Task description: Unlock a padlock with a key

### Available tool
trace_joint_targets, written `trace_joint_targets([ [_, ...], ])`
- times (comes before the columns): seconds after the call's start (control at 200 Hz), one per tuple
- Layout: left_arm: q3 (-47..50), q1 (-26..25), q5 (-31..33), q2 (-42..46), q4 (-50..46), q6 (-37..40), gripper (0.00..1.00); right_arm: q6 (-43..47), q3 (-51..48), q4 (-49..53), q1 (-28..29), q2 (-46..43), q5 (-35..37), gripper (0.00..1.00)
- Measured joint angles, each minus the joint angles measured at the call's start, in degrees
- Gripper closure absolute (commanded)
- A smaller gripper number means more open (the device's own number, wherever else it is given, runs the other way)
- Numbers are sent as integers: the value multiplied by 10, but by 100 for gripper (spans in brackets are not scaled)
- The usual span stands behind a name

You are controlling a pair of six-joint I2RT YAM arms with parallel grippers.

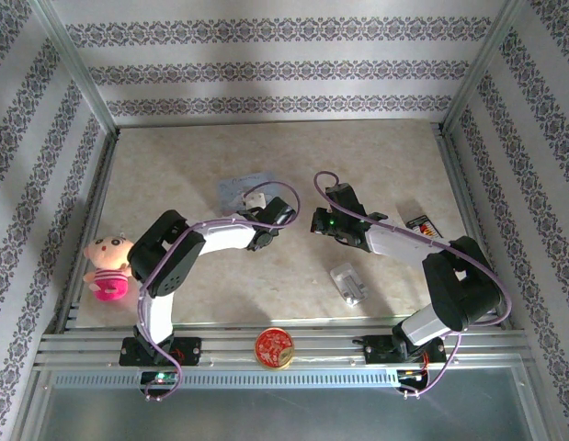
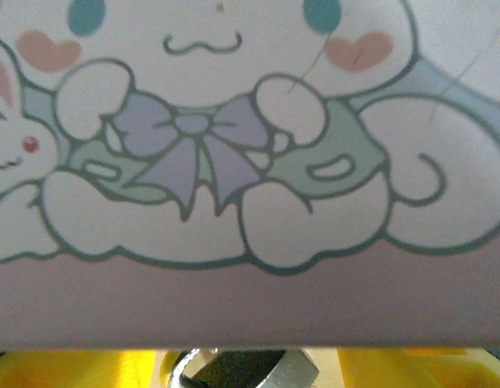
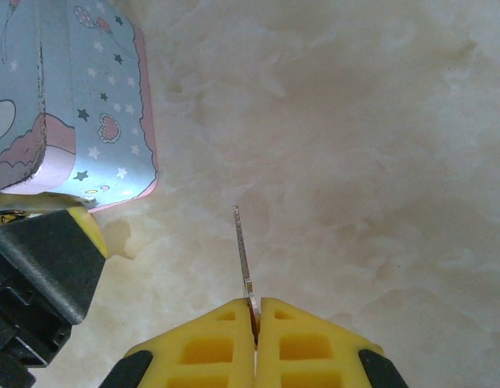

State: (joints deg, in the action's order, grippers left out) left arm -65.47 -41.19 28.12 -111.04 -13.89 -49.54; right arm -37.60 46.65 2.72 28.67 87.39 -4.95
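Right wrist view catches the slim grey metal key (image 3: 243, 250) edge-on, clenched between the yellow fingertips of the right end effector (image 3: 256, 309). Its blade sticks straight out ahead of them over the bare beige marbled worktop (image 3: 379, 162).

Left wrist view has the small dark padlock with a silvery shackle (image 2: 290, 372) sitting between the yellow fingers (image 2: 80, 373) of the left end effector (image 2: 248, 378), right up by the pale blue cartoon-printed rectangular tin (image 2: 250, 202). The fingers flank the lock closely, but I cannot tell whether they press on it or stand just clear.

From above, both end effectors meet near the middle of the worktop, a little toward the far edge, with the left one over the tin. The padlock therefore lies to the left of the key's tip — off the blade's long axis, not ahead of it. The right arm, which carries the key, would have to turn the blade leftward. The keyhole is hidden, so the needed angle stays a guess.
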Motion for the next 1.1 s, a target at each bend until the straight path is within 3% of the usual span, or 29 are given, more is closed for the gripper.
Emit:
trace_joint_targets([
  [0.245, 2, 0, 22, -9, 2, 14, 39, 0, 0, -1, 0, 8, 0, 100],
  [0.56, 35, -1, 26, 11, 1, 11, 47, 0, 0, -5, 1, 12, -2, 100],
  [1.099, 40, -1, 24, 21, 30, 20, 45, 0, 0, -8, 9, 12, -2, 100],
])
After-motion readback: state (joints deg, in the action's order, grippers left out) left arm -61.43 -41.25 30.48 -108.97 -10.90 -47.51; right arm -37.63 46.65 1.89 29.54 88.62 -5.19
